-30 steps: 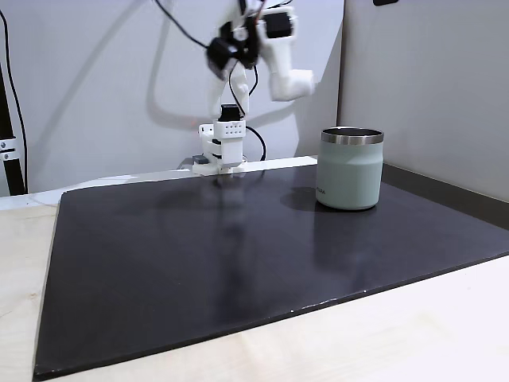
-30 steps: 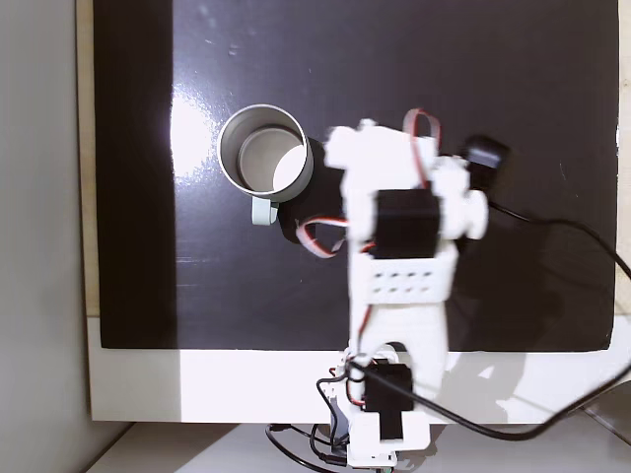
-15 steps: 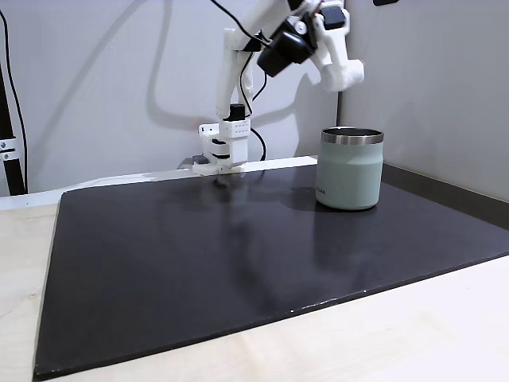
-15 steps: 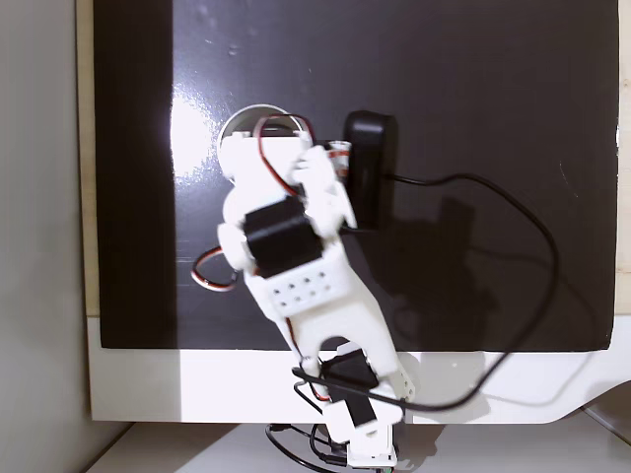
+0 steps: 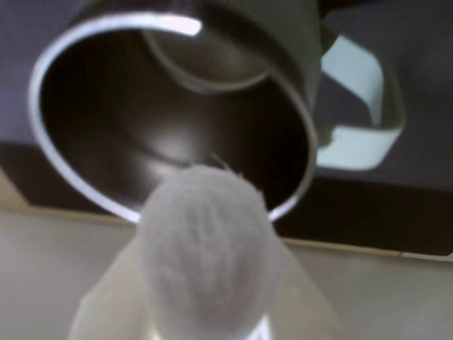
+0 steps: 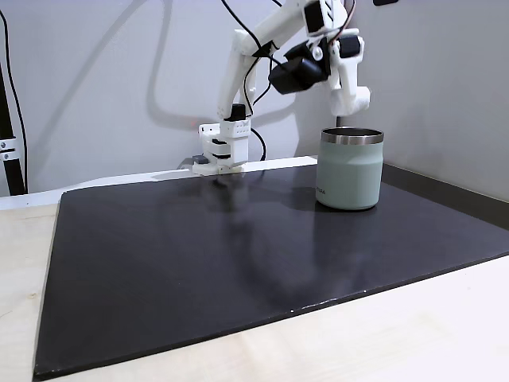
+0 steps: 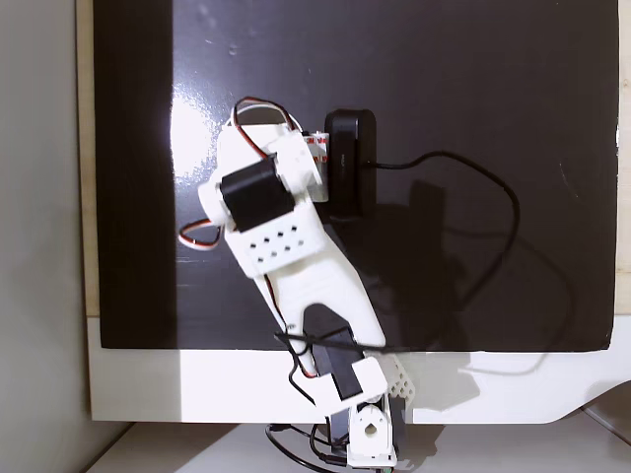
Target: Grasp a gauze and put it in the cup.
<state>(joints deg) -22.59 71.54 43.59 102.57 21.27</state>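
In the wrist view the gauze point(image 5: 204, 244), a fuzzy white roll, sits close to the lens between the pale fingers of my gripper point(image 5: 205, 308), which is shut on it. Just beyond it gapes the cup point(image 5: 85, 191), its shiny steel rim and dark inside turned toward the camera. In a fixed view from the side, the gripper point(image 6: 355, 102) points down just above the steel rim of the sage-green cup point(image 6: 351, 171), which stands on the black mat. In a fixed view from above, the arm point(image 7: 281, 241) covers most of the cup.
A black mat point(image 6: 199, 255) lies on a pale table point(image 6: 413, 334). The arm's base point(image 6: 221, 151) stands at the mat's back edge. A black wrist camera point(image 7: 350, 163) trails a cable over the mat. A pale loop point(image 5: 364, 106) shows beside the cup.
The arm has swung from the mat's back middle over to the cup. The gripper has gone from high beside the cup to pointing down just over its rim.
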